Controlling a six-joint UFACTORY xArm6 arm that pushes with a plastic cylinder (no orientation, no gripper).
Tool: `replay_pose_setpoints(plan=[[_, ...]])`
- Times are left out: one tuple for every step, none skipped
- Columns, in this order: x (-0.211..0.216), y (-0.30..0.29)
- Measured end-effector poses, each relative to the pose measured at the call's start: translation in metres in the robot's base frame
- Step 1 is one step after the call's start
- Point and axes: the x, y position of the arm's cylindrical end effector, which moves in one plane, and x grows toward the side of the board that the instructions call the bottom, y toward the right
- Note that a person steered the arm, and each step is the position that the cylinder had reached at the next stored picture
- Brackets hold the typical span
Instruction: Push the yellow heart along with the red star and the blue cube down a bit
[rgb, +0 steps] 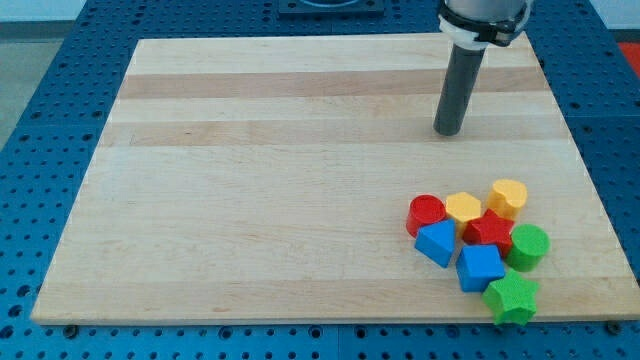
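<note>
My tip (449, 132) rests on the board at the view's upper right, well above a cluster of blocks and touching none. In the cluster, the yellow heart (508, 197) is at the top right. The red star (488, 229) lies just below and left of it. The blue cube (480, 267) lies below the red star. All three touch or nearly touch their neighbours.
Also in the cluster: a red cylinder (426, 213), a yellow hexagon (462, 207), a blue triangular block (436, 243), a green cylinder (528, 246) and a green star (513, 298) near the wooden board's bottom edge (300, 318).
</note>
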Motion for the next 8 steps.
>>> replay_pose_setpoints(plan=[[0.0,0.0],[0.002,0.003],[0.02,0.041],[0.021,0.047],[0.021,0.047],[0.02,0.052],[0.046,0.065],[0.071,0.065]])
